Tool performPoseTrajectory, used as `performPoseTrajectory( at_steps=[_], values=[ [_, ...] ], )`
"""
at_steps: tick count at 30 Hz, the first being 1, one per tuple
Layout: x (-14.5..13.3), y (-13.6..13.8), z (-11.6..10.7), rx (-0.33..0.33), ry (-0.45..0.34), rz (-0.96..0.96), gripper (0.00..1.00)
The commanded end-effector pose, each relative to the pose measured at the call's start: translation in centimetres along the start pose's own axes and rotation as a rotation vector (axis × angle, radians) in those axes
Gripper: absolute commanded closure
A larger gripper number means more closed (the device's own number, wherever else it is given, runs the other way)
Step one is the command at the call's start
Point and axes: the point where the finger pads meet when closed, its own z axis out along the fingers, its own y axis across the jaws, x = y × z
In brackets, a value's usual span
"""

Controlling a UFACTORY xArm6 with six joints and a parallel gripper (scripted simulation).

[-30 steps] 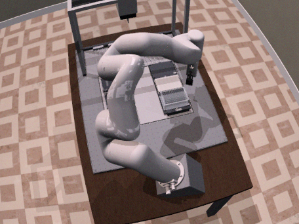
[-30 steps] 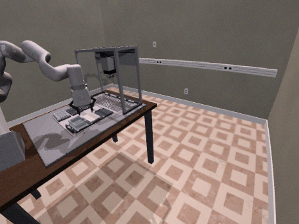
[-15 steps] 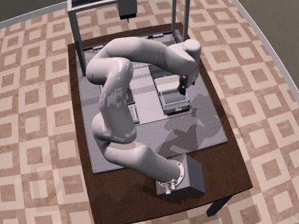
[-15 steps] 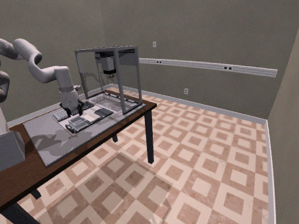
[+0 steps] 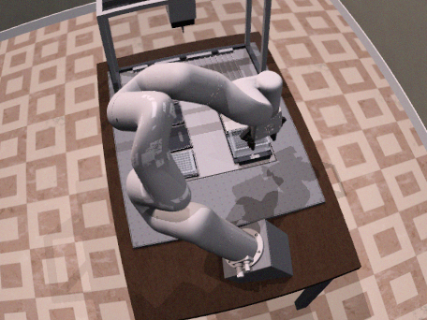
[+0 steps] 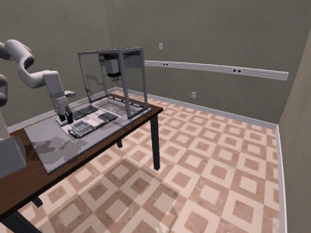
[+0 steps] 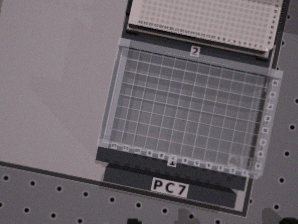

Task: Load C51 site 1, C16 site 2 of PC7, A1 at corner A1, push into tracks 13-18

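Note:
The carrier PC7 (image 7: pixel 170 188) (image 6: pixel 108 117) lies on the apron (image 5: pixel 206 148) (image 7: pixel 55 100), roughly parallel to its edges. C51 (image 7: pixel 190 110) (image 5: pixel 240 142) (image 6: pixel 81 127), a clear deep-well block, stands on site 1 beside the handle. C16 (image 7: pixel 205 20) (image 6: pixel 95 120), a pale 384-well plate, lies on site 2. In the wrist view C51's row A and column 1 meet at its lower right; the carrier's A1 mark is out of view. C15 (image 5: pixel 184 163) is in nest S1. My gripper (image 5: pixel 263 142) (image 6: pixel 66 120) (image 7: pixel 172 221) is open and empty, above the handle end; its fingertips barely show in the wrist view.
Nests S2 (image 5: pixel 178 138) and S3 (image 6: pixel 89 110) are empty. The rails (image 6: pixel 114 107) (image 5: pixel 220 64) lie beyond the apron, under the instrument's frame (image 5: pixel 108 48) (image 6: pixel 123 82). Its hanging head (image 5: pixel 182 12) (image 6: pixel 113 67) is above them. The perforated plate (image 5: pixel 211 193) borders the apron.

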Motion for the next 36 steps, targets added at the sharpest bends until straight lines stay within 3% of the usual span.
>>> performPoseTrajectory(
  at_steps=[1,3,18,36],
  values=[
    [-1.4,-1.4,-0.2,-0.009,0.0,0.141,0.18],
    [-1.8,-1.8,-0.2,-0.009,0.0,0.208,0.18],
    [-1.8,-1.8,-0.2,-0.009,0.0,0.212,0.18],
    [-1.8,-1.8,2.5,-0.008,0.0,0.212,0.18]
  ],
)
